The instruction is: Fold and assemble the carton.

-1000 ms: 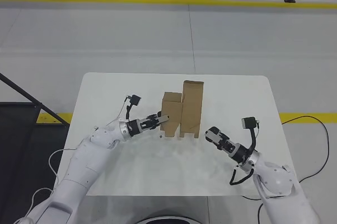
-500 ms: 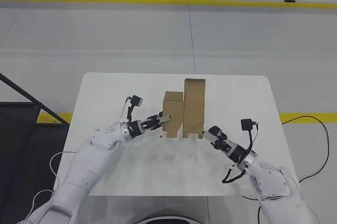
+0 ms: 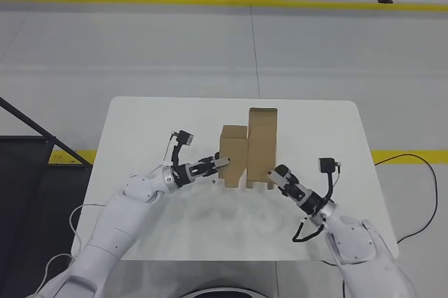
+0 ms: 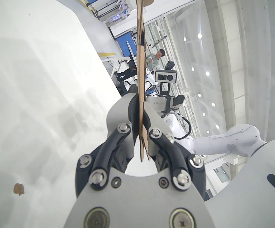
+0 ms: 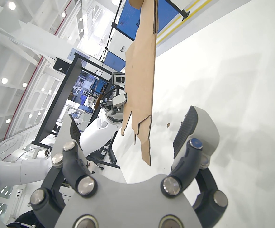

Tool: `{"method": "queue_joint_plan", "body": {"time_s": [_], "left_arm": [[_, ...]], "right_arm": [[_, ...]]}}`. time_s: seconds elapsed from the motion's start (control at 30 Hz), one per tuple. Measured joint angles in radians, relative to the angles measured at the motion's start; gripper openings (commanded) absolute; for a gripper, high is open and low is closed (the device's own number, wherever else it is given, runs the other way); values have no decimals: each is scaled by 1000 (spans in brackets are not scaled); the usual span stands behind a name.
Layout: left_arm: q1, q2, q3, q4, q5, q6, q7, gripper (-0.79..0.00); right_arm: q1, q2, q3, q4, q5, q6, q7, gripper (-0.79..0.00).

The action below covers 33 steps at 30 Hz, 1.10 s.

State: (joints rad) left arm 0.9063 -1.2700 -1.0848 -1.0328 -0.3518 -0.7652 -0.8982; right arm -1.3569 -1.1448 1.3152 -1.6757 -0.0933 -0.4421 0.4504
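A flat brown carton (image 3: 249, 147) is held level above the middle of the white table (image 3: 149, 127). My left gripper (image 3: 222, 161) is shut on the carton's left edge; in the left wrist view the cardboard (image 4: 141, 77) runs edge-on between the gripper's (image 4: 140, 117) pads. My right gripper (image 3: 274, 173) is open at the carton's lower right corner. In the right wrist view the carton's bottom flap (image 5: 145, 143) hangs between that gripper's (image 5: 132, 129) spread fingers (image 5: 186, 129) without touching either.
A small brown cardboard scrap (image 4: 18, 189) lies on the table near the left gripper, also seen as a speck (image 5: 168, 125) in the right wrist view. A black frame (image 3: 16, 119) stands off the table's left side.
The right gripper has stayed near the carton's lower right corner. The left gripper and carton have shifted slightly right.
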Motion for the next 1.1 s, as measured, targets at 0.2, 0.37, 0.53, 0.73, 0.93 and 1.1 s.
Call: {"method": "queue_joint_plan", "body": {"time_s": [0.2,0.37,0.53,0.73,0.93,1.1], "left_arm": [[1,-2,13,-2,18,1,17,-785],[2,-3,18,-3,15,-2,18,-785],[1,-3,23,-2,14,0,10,-785],[2,-2,27,-4,6,-1,5,-785],[5,-2,30,-11,5,-3,7,-785],[7,-1,30,-16,5,-3,6,-785]], "right_arm": [[9,-4,-17,15,9,-2,-13,-182],[18,-7,-25,26,18,12,-18,-308],[18,-10,-25,29,26,31,-54,-425],[15,-11,-24,24,25,41,-56,-431],[13,-12,-25,18,19,48,-54,-508],[12,-13,-26,14,14,49,-55,-529]]}}
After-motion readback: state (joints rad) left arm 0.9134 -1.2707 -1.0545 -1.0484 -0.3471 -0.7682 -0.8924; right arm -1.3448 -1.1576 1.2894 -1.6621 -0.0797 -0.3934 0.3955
